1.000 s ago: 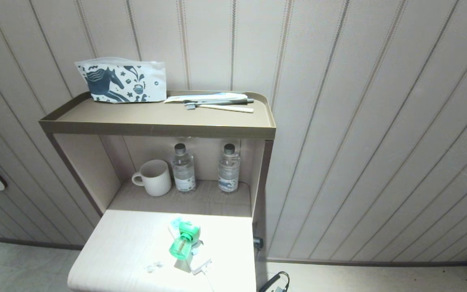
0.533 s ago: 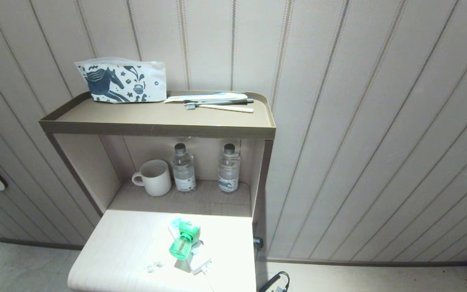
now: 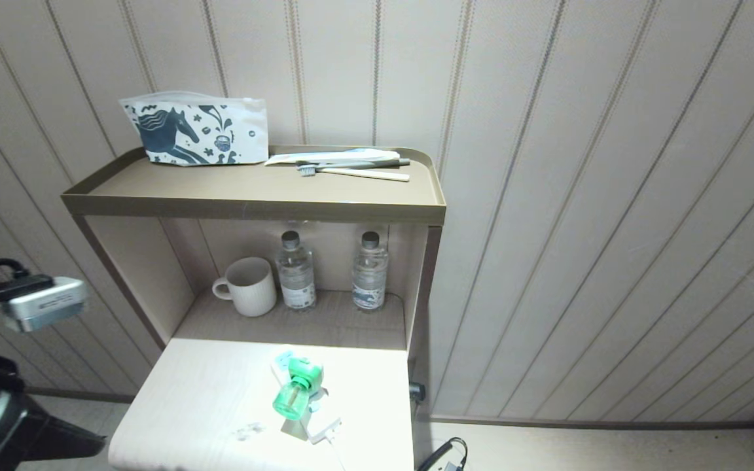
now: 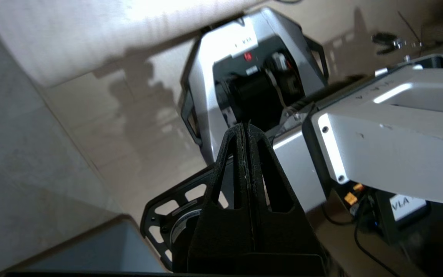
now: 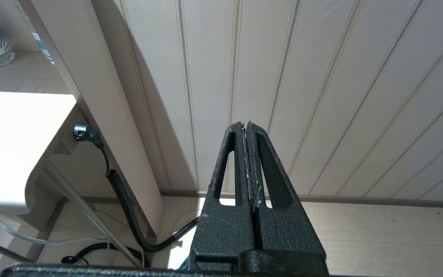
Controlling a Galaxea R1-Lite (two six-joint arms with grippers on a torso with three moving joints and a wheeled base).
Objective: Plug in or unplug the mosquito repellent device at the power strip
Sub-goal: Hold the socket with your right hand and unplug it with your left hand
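The mosquito repellent device (image 3: 295,389), a green bottle under a white and green cap, sits on the white power strip (image 3: 322,429) near the middle of the pale tabletop (image 3: 207,399). A light-blue socket face (image 3: 283,358) shows just behind it. Whether its pins are in a socket I cannot tell. My left arm (image 3: 30,302) is raised at the far left of the head view, well away from the device. In the left wrist view my left gripper (image 4: 244,127) is shut and empty, facing my own base and the floor. My right gripper (image 5: 244,125) is shut and empty, facing the wall.
A mug (image 3: 249,286) and two water bottles (image 3: 296,271) (image 3: 370,271) stand in the niche behind the tabletop. On the upper shelf (image 3: 252,196) lie a printed pouch (image 3: 197,131) and a toothbrush (image 3: 351,171). A black corrugated cable (image 5: 125,204) hangs by the table's right side.
My left arm has come up into the head view at the left edge. The device, the power strip and the right arm have not moved.
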